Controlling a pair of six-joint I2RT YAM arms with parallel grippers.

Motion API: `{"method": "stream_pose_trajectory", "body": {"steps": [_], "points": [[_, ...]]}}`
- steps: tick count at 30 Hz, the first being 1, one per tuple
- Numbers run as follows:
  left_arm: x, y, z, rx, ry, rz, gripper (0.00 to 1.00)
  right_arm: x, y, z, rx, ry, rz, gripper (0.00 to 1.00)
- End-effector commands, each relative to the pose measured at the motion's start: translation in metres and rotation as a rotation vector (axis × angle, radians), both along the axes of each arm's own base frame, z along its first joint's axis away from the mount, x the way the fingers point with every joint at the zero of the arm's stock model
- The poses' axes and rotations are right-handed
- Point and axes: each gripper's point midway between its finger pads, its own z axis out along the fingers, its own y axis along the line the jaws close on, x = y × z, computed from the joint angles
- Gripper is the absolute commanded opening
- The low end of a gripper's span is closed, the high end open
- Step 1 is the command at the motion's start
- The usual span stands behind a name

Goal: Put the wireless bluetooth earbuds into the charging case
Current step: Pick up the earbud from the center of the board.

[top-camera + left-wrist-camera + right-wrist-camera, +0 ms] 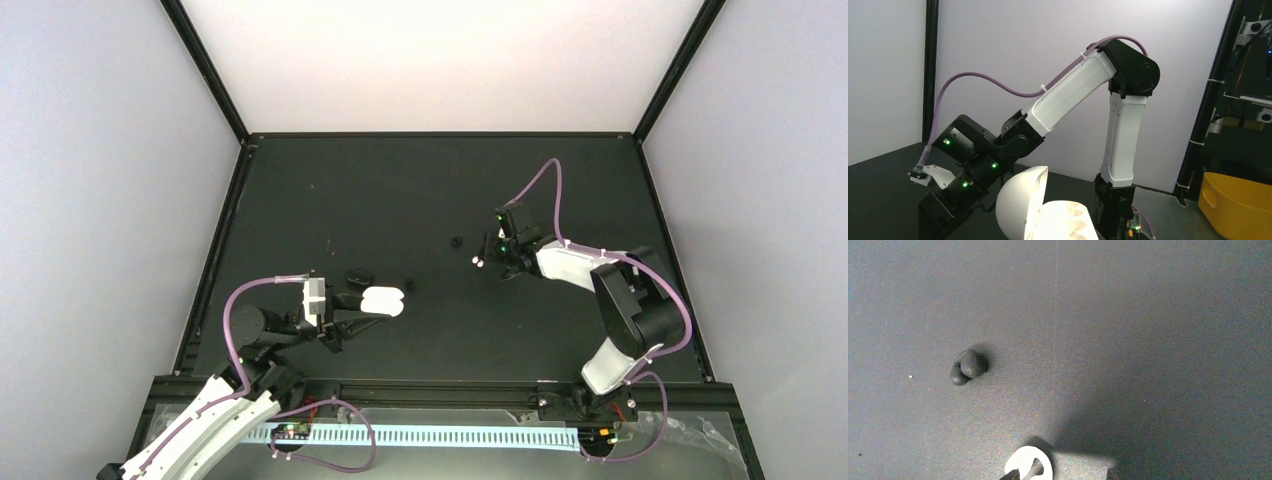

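Pickup of the white earbud [1029,467] looks to be the step in hand. Right gripper [1062,475] hangs low over the table [300,200], right of centre, jaws about half apart. The bud sits between them, hard against one finger, not clamped. Best to centre the jaws on the bud before closing, or it may squirt out sideways. Close gently: it is small, round and smooth. A black earbud [968,367] lies just to the left, apart. A second one [408,285] lies beside the charging case [383,301]. Left gripper [360,306], near left, is closed on that white case, lid up, sockets showing. The carry should end square over a socket.
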Motion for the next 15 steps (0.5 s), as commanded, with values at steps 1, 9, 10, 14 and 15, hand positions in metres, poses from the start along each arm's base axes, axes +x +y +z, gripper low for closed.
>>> {"method": "stream_pose_trajectory", "body": {"steps": [1,9,10,14,15], "points": [[-0.004,0.003,0.015,-0.024,-0.046,-0.002,0.02,0.002,0.000,-0.003,-0.022,0.001,0.019,0.44],[-0.003,0.002,0.014,-0.020,-0.041,-0.003,0.02,-0.002,0.005,-0.010,-0.020,0.020,0.048,0.40],[-0.003,0.002,0.013,-0.020,-0.040,-0.001,0.01,-0.004,0.007,-0.011,-0.021,0.023,0.054,0.39],[-0.002,0.002,0.013,-0.019,-0.041,-0.002,0.02,-0.010,0.014,-0.015,-0.027,0.029,0.076,0.37],[-0.002,0.002,0.014,-0.020,-0.041,-0.001,0.02,-0.011,0.014,-0.016,-0.027,0.032,0.077,0.36]]}}
